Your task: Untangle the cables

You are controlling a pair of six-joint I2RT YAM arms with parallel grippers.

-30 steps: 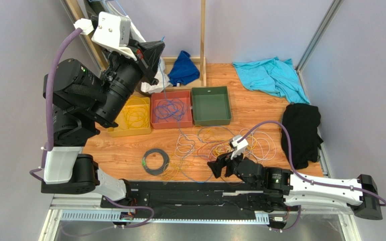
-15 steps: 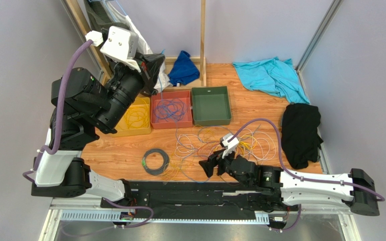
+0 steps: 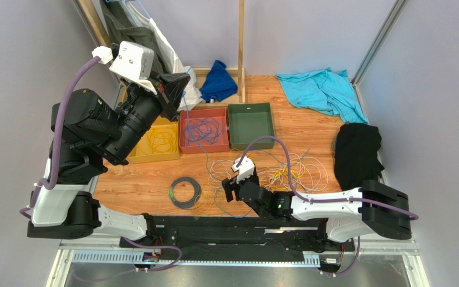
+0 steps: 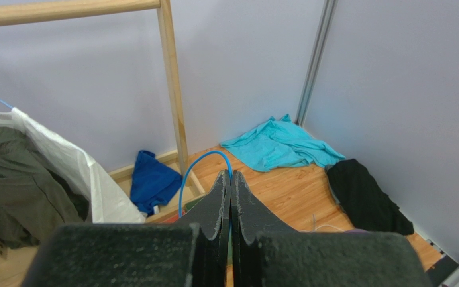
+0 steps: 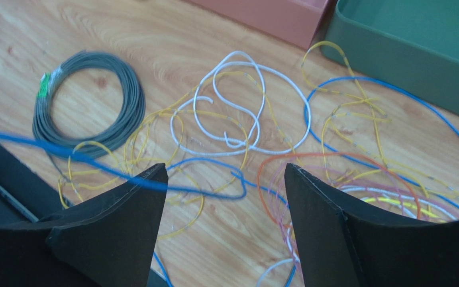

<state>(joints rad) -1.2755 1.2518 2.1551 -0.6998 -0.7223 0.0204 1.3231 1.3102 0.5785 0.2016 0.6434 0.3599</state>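
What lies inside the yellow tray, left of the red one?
Loops of yellow cable lie in the yellow tray. The left arm covers the tray's left part, so its content there cannot be seen.

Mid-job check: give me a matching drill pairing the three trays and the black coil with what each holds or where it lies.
Column A
1. yellow tray
2. red tray
3. green tray
4. black coil

Column B
a. holds blue cables
b. holds nothing
c. holds yellow cables
d. lies on the table, outside the trays

Pairs: 1-c, 2-a, 3-b, 4-d
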